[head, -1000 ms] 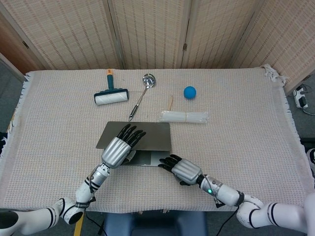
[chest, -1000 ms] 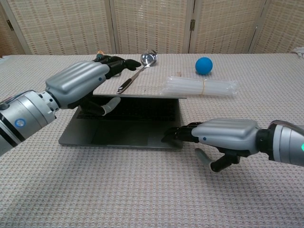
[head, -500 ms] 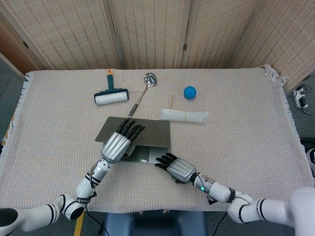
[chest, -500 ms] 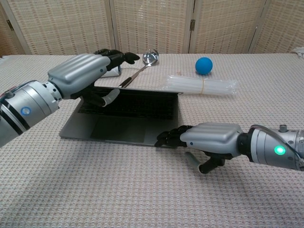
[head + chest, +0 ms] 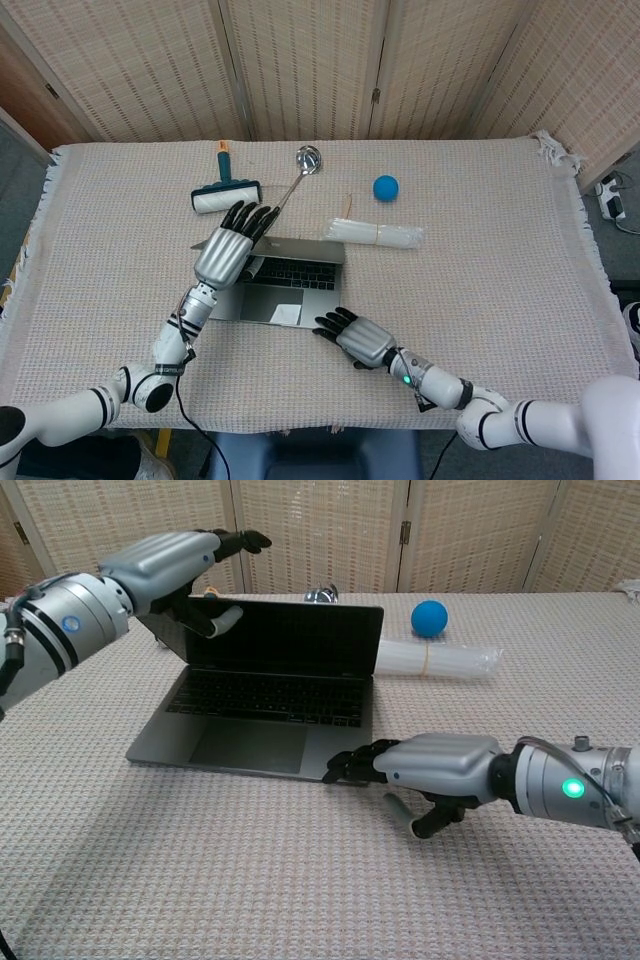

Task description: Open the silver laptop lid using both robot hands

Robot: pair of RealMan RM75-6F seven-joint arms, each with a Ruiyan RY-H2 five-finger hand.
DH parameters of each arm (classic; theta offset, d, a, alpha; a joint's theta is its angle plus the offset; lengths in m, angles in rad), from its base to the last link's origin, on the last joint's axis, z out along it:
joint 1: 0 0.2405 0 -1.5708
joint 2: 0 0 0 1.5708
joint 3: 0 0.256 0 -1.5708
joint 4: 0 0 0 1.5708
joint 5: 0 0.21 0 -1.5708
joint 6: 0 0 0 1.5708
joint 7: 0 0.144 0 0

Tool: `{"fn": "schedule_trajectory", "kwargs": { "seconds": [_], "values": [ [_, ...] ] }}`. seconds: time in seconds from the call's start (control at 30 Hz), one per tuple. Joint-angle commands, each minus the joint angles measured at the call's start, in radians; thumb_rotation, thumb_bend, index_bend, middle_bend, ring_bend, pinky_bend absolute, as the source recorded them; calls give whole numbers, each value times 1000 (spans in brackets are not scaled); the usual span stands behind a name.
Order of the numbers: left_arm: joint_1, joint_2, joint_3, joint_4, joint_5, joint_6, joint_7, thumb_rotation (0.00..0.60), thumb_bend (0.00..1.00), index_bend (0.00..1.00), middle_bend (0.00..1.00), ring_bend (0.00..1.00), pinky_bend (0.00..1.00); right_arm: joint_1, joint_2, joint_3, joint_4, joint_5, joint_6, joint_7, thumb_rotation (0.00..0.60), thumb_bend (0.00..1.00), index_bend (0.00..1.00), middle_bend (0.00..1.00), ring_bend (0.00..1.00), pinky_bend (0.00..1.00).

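The silver laptop (image 5: 250, 735) lies in the middle of the cloth with its lid (image 5: 285, 635) about half open and its dark screen facing me. My left hand (image 5: 175, 565) pushes up the lid's top left corner, fingers over the back and thumb on the screen side. From above, the left hand (image 5: 228, 250) covers that corner of the laptop (image 5: 285, 290). My right hand (image 5: 440, 770) lies flat on the table, its fingertips (image 5: 348, 768) pressing the front right corner of the base. The right hand (image 5: 355, 338) holds nothing.
Behind the laptop lie a lint roller (image 5: 225, 195), a metal ladle (image 5: 290, 185), a blue ball (image 5: 429, 617), a thin wooden stick (image 5: 347, 207) and a bundle of clear tubes (image 5: 440, 660). A woven folding screen stands behind the table.
The lid has swung from nearly flat up to about half open. My left hand rose and moved back with it. My right hand stayed pressing the base's front right corner.
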Motion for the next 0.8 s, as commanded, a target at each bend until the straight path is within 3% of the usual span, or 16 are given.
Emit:
{"fn": "schedule_trajectory", "kwargs": {
  "seconds": [0.03,0.2,0.43,0.8],
  "values": [
    [-41,27,-51,25,-76,-54,31,600,432,22,61,0,0,5,-5,1,4,10,-1,-4,600,898,0,24,32,0],
    [-84,37,-101,74,-191,-118,65,600,361,3,10,0,0,12,-12,1,9,26,-2,-10,600,899,0,23,33,0],
    [-134,28,-170,172,-379,-168,100,600,347,0,0,0,0,23,-20,0,21,46,-5,-13,600,899,0,23,34,0],
    [-199,14,-218,296,-589,-205,179,600,345,0,0,0,0,33,-31,-3,38,57,-2,-5,600,898,0,23,42,0]
  ]
}}
